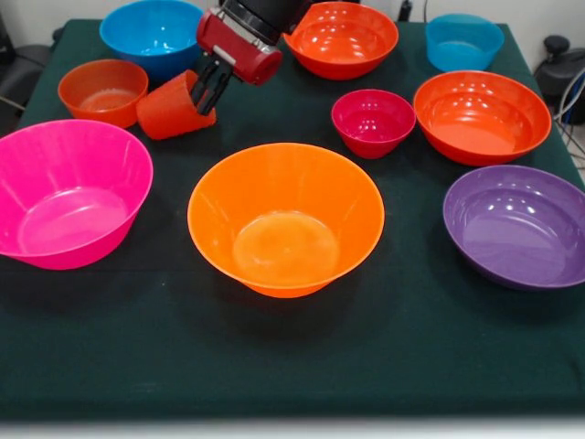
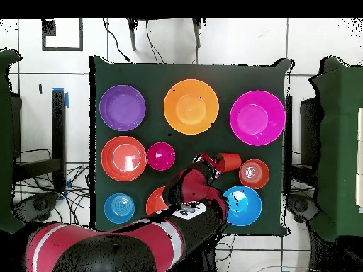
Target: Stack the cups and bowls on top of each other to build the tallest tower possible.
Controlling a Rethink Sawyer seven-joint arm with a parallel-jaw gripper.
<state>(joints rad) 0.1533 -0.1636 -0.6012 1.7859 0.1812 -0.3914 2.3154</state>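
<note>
The orange-red cup (image 1: 169, 110) (image 2: 230, 161) leans tilted at the back left of the green table, between the small orange bowl (image 1: 102, 91) and my gripper (image 1: 210, 89) (image 2: 211, 161). The black fingers (image 1: 219, 84) close on its rim at the right side. The large yellow-orange flared bowl (image 1: 286, 219) (image 2: 191, 106) stands empty in the middle, with nothing stacked in it. A large pink bowl (image 1: 69, 192) (image 2: 257, 117) sits to its left and a purple bowl (image 1: 516, 224) (image 2: 122, 107) to its right.
A small magenta bowl (image 1: 373, 121) and an orange-red bowl (image 1: 482, 114) stand at mid right. Along the back are a blue bowl (image 1: 151, 35), another orange-red bowl (image 1: 343, 38) partly behind the arm, and a small blue bowl (image 1: 463, 41).
</note>
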